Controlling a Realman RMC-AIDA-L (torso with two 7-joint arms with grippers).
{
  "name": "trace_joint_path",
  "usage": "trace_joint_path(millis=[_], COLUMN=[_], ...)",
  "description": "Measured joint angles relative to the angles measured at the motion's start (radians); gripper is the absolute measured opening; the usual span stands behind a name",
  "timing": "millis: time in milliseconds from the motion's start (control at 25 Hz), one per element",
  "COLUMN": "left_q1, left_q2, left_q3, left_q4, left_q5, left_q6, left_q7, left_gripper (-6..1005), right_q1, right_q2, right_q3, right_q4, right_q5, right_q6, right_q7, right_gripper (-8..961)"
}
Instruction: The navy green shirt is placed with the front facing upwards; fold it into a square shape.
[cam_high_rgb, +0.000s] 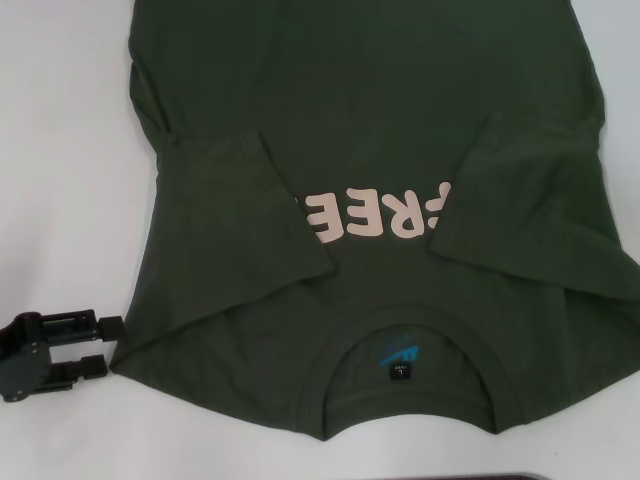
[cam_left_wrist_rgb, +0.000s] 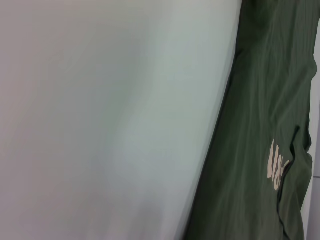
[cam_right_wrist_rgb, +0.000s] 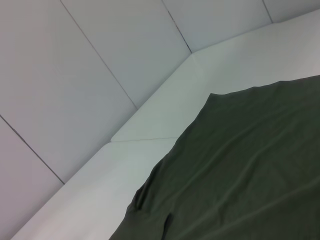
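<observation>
The navy green shirt (cam_high_rgb: 380, 120) lies face up on the white table (cam_high_rgb: 60, 150), its ribbed collar (cam_high_rgb: 410, 318) toward me. Both sleeves are folded inward: one (cam_high_rgb: 240, 210) on the left, one (cam_high_rgb: 530, 200) on the right, each covering part of the pale pink letters (cam_high_rgb: 375, 212). A small black label (cam_high_rgb: 400, 372) sits inside the neck. My left gripper (cam_high_rgb: 112, 347) rests on the table just left of the near shoulder corner, open, with nothing between its fingers. The left wrist view shows the shirt (cam_left_wrist_rgb: 260, 125) beside bare table; the right wrist view shows its cloth (cam_right_wrist_rgb: 250, 165). My right gripper is out of view.
White padded wall panels (cam_right_wrist_rgb: 75, 75) rise behind the table's far edge (cam_right_wrist_rgb: 150, 130). The shirt runs past the right and far borders of the head view. A dark strip (cam_high_rgb: 520, 476) lies at the near edge.
</observation>
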Motion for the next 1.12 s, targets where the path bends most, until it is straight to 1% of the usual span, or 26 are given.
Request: trace_joint_path(millis=[320, 840, 1120], left_q1=[-0.008, -0.013, -0.015], left_q2=[-0.008, -0.011, -0.009], left_q3=[0.001, -0.001, -0.003], left_q4=[0.000, 0.000, 0.000], left_q5=[0.026, 0.027, 0.027], left_q6=[-0.008, -0.008, -0.008], left_q7=[-0.001, 0.000, -0.001], left_gripper=[706, 705, 704], right_q1=[-0.001, -0.003, -0.005], right_q2=[0.000, 0.000, 0.000], right_q3=[0.000, 0.000, 0.000], right_q4=[0.000, 0.000, 0.000], right_q5=[0.000, 0.000, 0.000], right_q6=[0.000, 0.001, 0.001], right_q7=[0.000, 0.002, 0.002], right_gripper=[820, 820, 820])
